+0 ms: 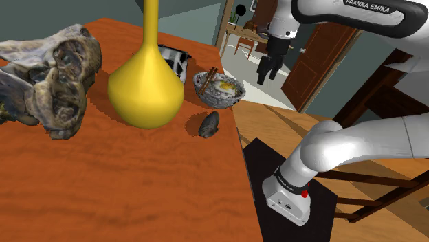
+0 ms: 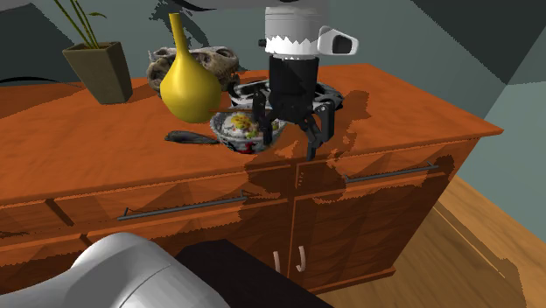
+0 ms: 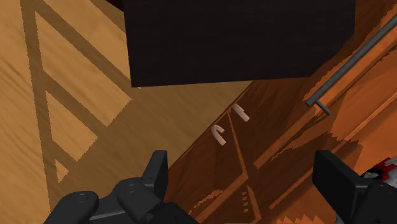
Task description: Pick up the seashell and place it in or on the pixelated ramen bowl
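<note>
Since hand (image 1: 268, 72) hangs open, reaching shell (image 1: 209, 124) at 7 o'clock of bowl (image 1: 219, 89) (shoulder view) could clip bowl or vase (image 1: 146, 86).

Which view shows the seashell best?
Shoulder view: the seashell lies whole, unblocked, by the ramen bowl. The second exterior view gives a thin dark sliver beside the bowl; the wrist view faces the cabinet front.

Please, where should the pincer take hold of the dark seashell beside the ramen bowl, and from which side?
Probably from straight above, closing the open pincer across the narrow middle of the seashell. It lies flat and long on the wooden top, so its sides offer little height, and the ramen bowl and yellow vase crowd a sideways approach.
</note>
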Controlling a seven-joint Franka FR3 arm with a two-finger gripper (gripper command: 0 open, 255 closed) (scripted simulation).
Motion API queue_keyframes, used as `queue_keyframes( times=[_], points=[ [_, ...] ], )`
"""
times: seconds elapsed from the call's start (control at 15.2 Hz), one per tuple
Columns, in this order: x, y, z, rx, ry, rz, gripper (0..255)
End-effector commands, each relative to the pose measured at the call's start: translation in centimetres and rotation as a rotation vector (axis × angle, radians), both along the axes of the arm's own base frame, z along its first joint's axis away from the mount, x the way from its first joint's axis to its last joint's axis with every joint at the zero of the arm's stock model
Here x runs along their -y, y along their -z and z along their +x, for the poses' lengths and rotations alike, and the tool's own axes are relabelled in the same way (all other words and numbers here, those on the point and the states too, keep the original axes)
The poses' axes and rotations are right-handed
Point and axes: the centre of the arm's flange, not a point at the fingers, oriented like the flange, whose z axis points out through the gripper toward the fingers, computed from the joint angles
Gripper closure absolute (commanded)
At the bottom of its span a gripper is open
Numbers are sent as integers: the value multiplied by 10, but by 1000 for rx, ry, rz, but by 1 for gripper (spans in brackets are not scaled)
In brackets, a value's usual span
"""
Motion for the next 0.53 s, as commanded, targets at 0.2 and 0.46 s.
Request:
queue_keyframes(
  times=[0.2, 0.46],
  points=[
    [-35, 5, -16, 13, 116, -5, 0],
    [-84, 11, -32, 30, 271, -11, 0]
  ],
)
